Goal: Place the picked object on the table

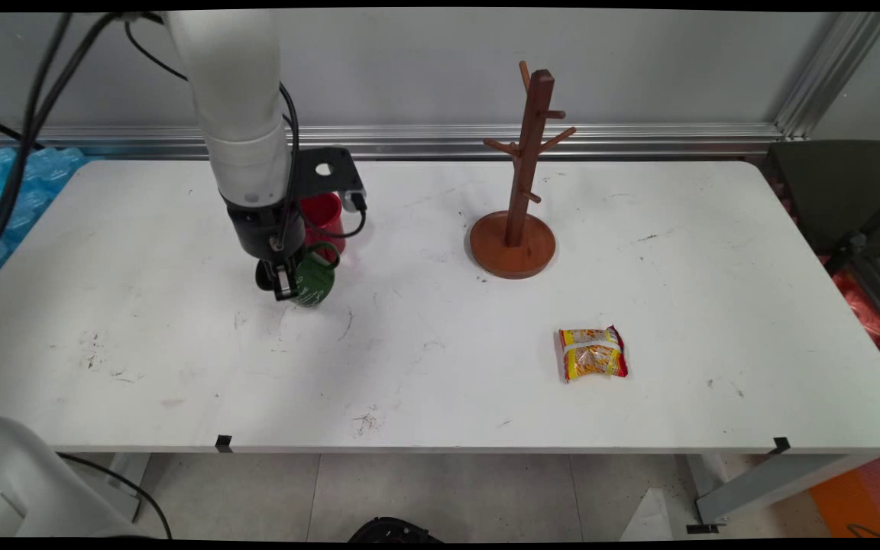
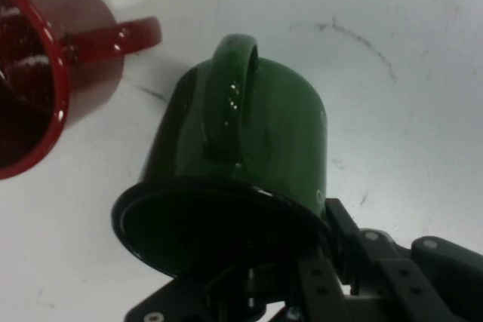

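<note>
Hand (image 1: pixel 284 284) is seen in the main view pinching the rim of a green mug (image 1: pixel 313 279), held just above the tabletop (image 1: pixel 440 367), a red mug (image 1: pixel 323 218) behind it. By the hand view, the green mug is gripped at its rim, handle uppermost, the red mug close beside.
</note>
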Motion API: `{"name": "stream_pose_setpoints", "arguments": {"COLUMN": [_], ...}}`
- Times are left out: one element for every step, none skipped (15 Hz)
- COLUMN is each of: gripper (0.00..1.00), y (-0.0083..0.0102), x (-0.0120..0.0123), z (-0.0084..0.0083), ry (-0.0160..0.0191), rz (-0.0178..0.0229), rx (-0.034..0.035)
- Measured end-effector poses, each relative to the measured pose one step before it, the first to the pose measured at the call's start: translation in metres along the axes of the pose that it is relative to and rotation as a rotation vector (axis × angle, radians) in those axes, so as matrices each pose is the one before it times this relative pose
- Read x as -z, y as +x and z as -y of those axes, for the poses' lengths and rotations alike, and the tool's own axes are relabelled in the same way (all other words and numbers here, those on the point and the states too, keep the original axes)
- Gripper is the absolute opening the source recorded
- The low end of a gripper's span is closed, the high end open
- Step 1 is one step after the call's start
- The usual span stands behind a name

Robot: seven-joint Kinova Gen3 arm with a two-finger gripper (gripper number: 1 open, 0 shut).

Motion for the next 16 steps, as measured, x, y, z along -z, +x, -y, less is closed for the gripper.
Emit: {"name": "stream_pose_setpoints", "arguments": {"gripper": [0.0, 0.0, 0.0, 0.0, 0.0, 0.0, 0.0, 0.0, 0.0, 1.0, 1.0, 1.0, 1.0, 1.0, 1.0, 1.0], "y": [0.00074, 0.00079, 0.00075, 0.00101, 0.0006, 0.00088, 0.0005, 0.00071, 0.0007, 0.00074, 0.00055, 0.00055, 0.00092, 0.00137, 0.00144, 0.00111], "x": [-0.00382, -0.00313, -0.00194, -0.00284, -0.00168, -0.00253, -0.00155, -0.00221, -0.00203, -0.00212, -0.00166, -0.00118, -0.00148, -0.00166, -0.00148, -0.00113], "z": [-0.00042, -0.00046, -0.00025, -0.0004, -0.0003, -0.00046, -0.00041, -0.00058, -0.00059, -0.00069, -0.00054, -0.00042, -0.0007, -0.00086, -0.00079, -0.00062], "ry": [0.00274, 0.00218, 0.00158, 0.00206, 0.00092, 0.00107, 0.00038, 0.00059, 0.00032, 0.00026, 0.00011, -0.00098, -0.00161, -0.00284, -0.00328, -0.00282], "rz": [0.00971, 0.00767, 0.00444, 0.00659, 0.00377, 0.00552, 0.00341, 0.00449, 0.00384, 0.00352, 0.00246, 0.00042, -0.00007, -0.00202, -0.00336, -0.00331], "rx": [-0.00555, -0.00489, -0.00316, -0.00448, -0.00292, -0.00442, -0.00301, -0.00439, -0.00416, -0.00435, -0.00322, -0.00174, -0.00262, -0.00316, -0.00266, -0.00197]}}
